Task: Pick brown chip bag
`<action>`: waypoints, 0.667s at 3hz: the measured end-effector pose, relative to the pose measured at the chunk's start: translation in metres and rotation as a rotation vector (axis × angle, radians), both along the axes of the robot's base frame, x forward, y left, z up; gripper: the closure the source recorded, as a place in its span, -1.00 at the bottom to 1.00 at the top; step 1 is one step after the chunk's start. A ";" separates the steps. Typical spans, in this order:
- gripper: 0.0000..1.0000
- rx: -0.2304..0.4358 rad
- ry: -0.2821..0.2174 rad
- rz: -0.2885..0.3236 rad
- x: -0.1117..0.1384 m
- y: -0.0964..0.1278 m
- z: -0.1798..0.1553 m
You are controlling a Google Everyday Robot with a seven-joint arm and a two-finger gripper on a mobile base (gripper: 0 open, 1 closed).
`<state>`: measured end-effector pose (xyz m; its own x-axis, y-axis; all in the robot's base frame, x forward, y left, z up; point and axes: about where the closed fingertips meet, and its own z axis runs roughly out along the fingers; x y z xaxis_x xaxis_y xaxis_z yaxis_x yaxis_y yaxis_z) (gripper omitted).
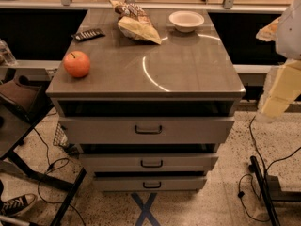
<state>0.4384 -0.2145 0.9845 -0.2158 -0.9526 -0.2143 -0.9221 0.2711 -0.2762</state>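
The brown chip bag lies at the back of the grey cabinet top. Its dark brown end with white lettering points away and its pale yellow-tan body points towards the front right. My gripper shows as pale blocky parts at the right edge of the camera view. It is off the cabinet's right side, well to the right of the bag and nearer the front, and it touches nothing.
A red-orange apple sits at the front left of the top. A flat black snack bar lies left of the bag. A white bowl stands to the bag's right. Three drawers stand partly pulled out below. Cables and stands crowd the floor.
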 end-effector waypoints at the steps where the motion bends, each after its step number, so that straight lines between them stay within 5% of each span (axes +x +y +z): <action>1: -1.00 0.004 -0.010 -0.004 0.002 0.000 0.002; 2: -1.00 0.001 -0.086 -0.049 0.028 0.001 0.013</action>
<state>0.4666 -0.2136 0.9975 -0.2428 -0.9411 -0.2352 -0.8806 0.3155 -0.3536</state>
